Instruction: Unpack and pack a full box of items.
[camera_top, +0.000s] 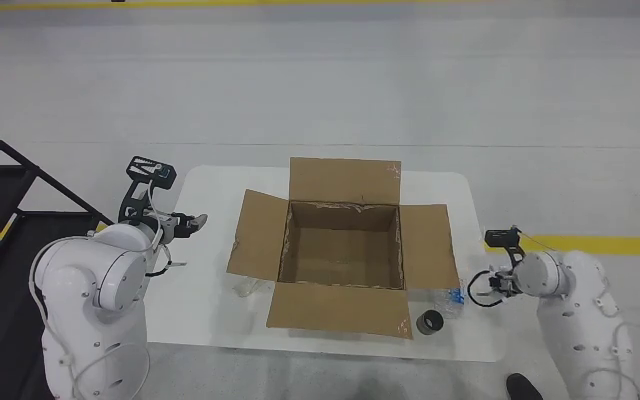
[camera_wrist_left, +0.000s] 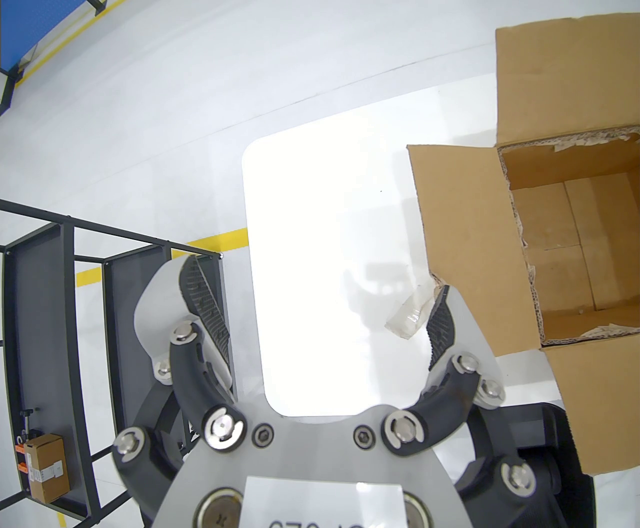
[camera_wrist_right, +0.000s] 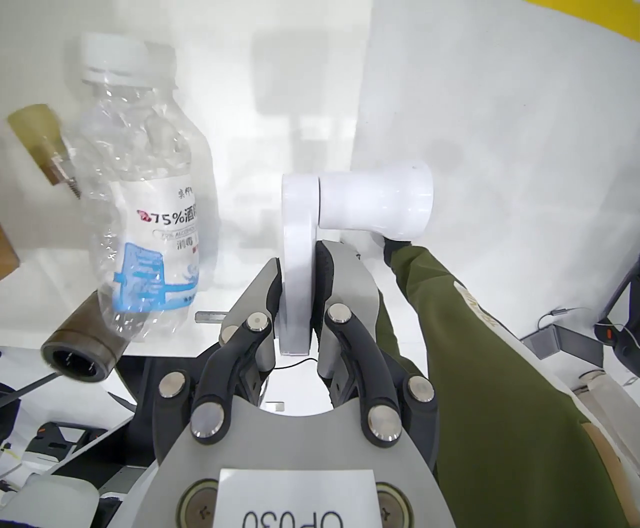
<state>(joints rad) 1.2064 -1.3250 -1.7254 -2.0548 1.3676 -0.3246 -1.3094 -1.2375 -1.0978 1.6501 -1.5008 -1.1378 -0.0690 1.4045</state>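
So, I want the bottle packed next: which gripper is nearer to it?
Right. The right gripper, holding a white fitting, is beside the bottle; the left gripper is beyond the box.

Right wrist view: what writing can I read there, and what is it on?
"75%", then characters cut off at the curve: label on the bottle.
"OP030", upside down: tag on the right pincer gripping a white fitting.
Smaller label lines: too small to read.

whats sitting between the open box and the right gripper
A clear plastic bottle lies on the table between the box and the right gripper, with a dark cylinder beside it, as the top view shows.
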